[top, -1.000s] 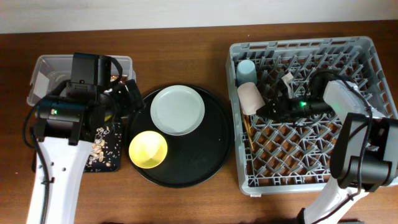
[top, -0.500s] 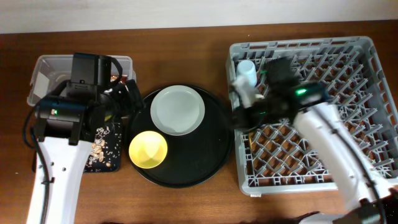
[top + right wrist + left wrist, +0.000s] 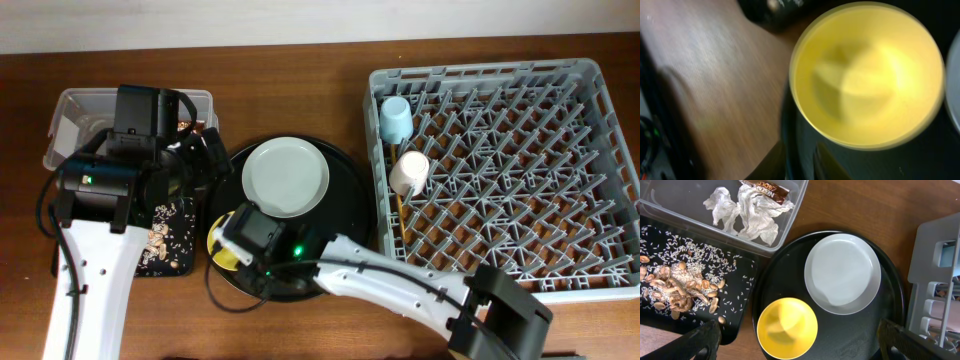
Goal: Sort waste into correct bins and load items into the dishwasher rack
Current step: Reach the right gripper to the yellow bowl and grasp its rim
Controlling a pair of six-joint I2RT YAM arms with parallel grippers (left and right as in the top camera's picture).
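The yellow bowl [image 3: 220,245] [image 3: 787,328] [image 3: 867,75] and the grey-green plate [image 3: 286,177] [image 3: 842,273] lie on the round black tray [image 3: 345,215]. My right gripper [image 3: 238,258] [image 3: 800,150] hangs low over the tray's rim just beside the bowl, its fingers a narrow gap apart and empty; this view is blurred. My left gripper [image 3: 195,160] [image 3: 797,330] is wide open and empty, high above the bowl. The grey rack [image 3: 500,290] holds the light-blue cup [image 3: 395,120], the pink cup [image 3: 410,172] and the chopsticks [image 3: 399,205].
The clear tub [image 3: 62,120] [image 3: 670,207] holds the white napkin [image 3: 752,212] and the gold-brown wrapper [image 3: 765,189]. The shallow black tray [image 3: 175,235] [image 3: 740,305] holds food scraps with rice bits [image 3: 675,285]. My right arm stretches across the table's front.
My right arm has swung from the rack leftward to the round tray, leaving the pink cup in the rack. It now covers part of the yellow bowl. My left arm has not moved.
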